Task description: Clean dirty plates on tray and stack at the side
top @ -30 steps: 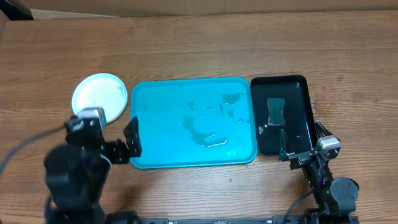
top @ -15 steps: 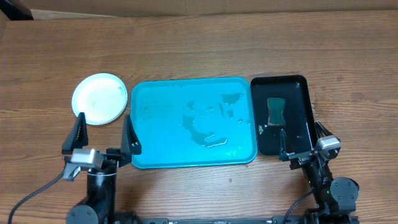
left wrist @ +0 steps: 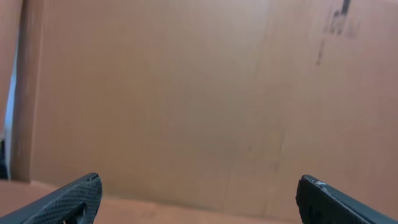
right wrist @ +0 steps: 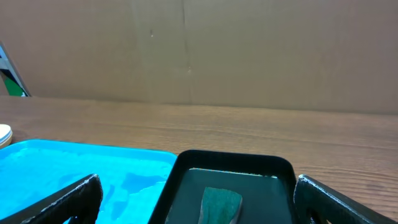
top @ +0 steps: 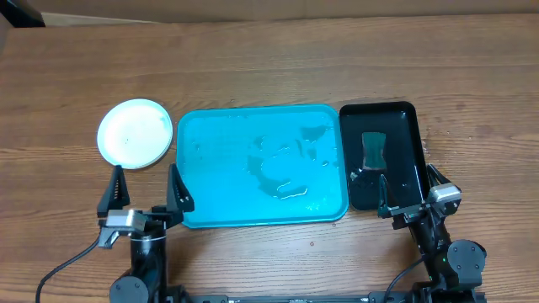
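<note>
Wooden table (top: pixel 278 59), cardboard wall behind. Within the last second the left claw (top: pixel 145 189) has turned but stayed near the plates (top: pixel 135 145), spread wide and holding nothing. The right claw (top: pixel 410 189) is likewise released. The plates lie toward the left edge, white one uppermost, just off the tray (top: pixel 219 198), which is wet but bare. The job looks finished.

wooden table (top: pixel 278 59) | left: white plate (top: pixel 135 133) | middle: turquoise tray (top: pixel 219 198) | right: black tray (top: pixel 409 139), just beside it
</note>
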`<state>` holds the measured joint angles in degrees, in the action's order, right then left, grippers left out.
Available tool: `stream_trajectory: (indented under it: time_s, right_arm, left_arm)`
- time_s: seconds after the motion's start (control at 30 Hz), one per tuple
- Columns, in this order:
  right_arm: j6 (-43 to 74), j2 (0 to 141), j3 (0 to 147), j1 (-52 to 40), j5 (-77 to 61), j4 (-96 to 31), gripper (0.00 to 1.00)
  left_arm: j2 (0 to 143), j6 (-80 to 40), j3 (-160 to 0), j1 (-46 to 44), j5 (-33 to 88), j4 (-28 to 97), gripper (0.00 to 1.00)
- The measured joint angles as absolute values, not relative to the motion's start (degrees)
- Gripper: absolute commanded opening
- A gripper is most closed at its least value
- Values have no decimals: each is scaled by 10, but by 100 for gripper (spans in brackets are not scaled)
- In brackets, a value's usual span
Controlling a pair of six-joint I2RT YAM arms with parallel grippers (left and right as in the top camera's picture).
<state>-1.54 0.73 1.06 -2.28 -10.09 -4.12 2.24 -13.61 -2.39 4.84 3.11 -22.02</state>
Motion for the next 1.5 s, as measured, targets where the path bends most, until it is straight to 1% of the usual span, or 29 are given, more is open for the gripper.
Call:
stream_trajectory:
  time_s: [0.07, 0.47, 0.67, 0.93, 1.5]
  right_arm:
    - [-16, 7, 11, -23, -101, -41, 100]
    - [-15, 7, 11, -23, -101, -41, 100]
    - [-15, 7, 11, -23, -101, -41, 100]
    - [-15, 7, 11, -23, -101, -41, 100]
    - [-16, 7, 11, -23, -101, -41, 100]
  left_arm:
    - [22, -136, -15, 48, 25, -205, 100]
    - [12, -135, -5, 48, -11, 41, 100]
    - [10, -107, -5, 48, -6, 45, 100]
    - [10, -25, -5, 48, -3, 45, 100]
    - [10, 2, -5, 48, -2, 45, 100]
